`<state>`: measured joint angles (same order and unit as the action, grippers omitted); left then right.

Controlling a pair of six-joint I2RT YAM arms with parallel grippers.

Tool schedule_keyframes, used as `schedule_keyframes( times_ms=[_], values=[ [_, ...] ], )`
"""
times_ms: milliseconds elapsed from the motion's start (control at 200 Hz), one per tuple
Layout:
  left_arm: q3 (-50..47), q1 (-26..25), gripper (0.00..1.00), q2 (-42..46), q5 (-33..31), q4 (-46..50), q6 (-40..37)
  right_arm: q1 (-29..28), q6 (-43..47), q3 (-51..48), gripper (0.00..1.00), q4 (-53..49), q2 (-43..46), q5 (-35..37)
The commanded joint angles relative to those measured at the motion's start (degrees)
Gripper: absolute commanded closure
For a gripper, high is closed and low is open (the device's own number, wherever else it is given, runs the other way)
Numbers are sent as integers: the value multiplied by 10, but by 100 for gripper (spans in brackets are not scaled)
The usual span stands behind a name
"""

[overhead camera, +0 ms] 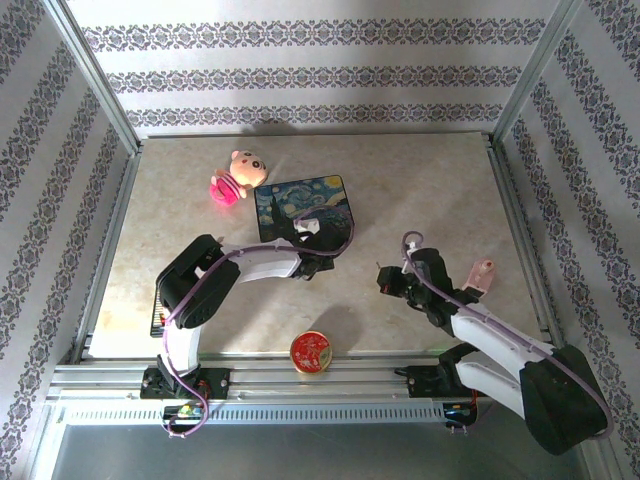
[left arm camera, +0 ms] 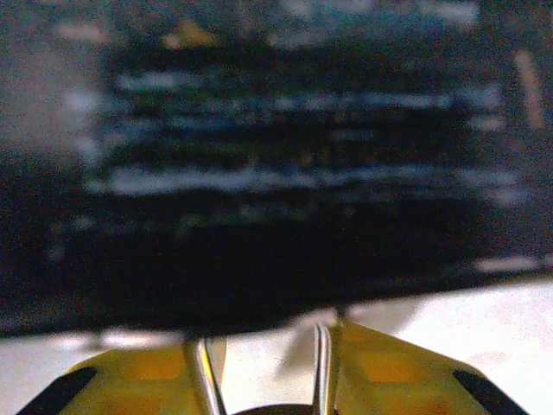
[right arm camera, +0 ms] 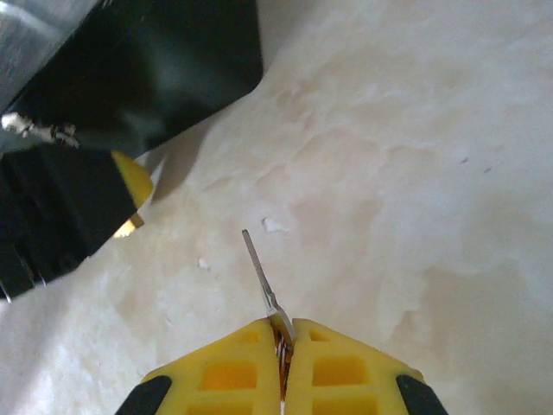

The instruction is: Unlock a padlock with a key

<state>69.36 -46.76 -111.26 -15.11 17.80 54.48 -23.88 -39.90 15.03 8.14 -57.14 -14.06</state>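
**Key and padlock held ready:** A round red tin sits at the near edge of the pale table, between the two arm bases. Beyond it to the right, the right gripper is clamped tight on a key, whose thin blade juts forward above the tabletop. To the left, the left gripper stands narrowed on the padlock. The two legs of its silvery shackle lie against the inner faces of the yellow fingers, and its body is almost hidden below. The padlock is just in front of a dark painted box, which is blurred in the wrist view. A pink plush toy lies by the box's far left corner.
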Motion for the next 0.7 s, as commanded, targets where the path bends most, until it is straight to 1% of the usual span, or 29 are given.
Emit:
schedule_keyframes(
  times_ms=[0, 100, 225, 335, 420, 540, 695],
  values=[
    [13, 4, 69, 30, 26, 16, 17, -22, 4, -28, 100, 107, -3, -6],
    [13, 6, 69, 37, 35, 11, 25, -45, 15, -50, 100, 168, -11, -10],
    [12, 13, 70, 38, 61, 2, 38, -74, 21, -56, 100, 197, -28, 7],
    [12, 20, 70, 35, 88, -2, 55, -97, 19, -56, 100, 246, -63, 12],
    [12, 22, 70, 36, 94, -5, 59, -111, 13, -53, 100, 285, -103, 19],
    [15, 23, 70, 35, 95, -2, 67, -125, 2, -41, 100, 343, -177, 3],
    [11, 27, 70, 35, 104, -8, 79, -150, -19, -20, 100, 451, -280, -4]
  ],
)
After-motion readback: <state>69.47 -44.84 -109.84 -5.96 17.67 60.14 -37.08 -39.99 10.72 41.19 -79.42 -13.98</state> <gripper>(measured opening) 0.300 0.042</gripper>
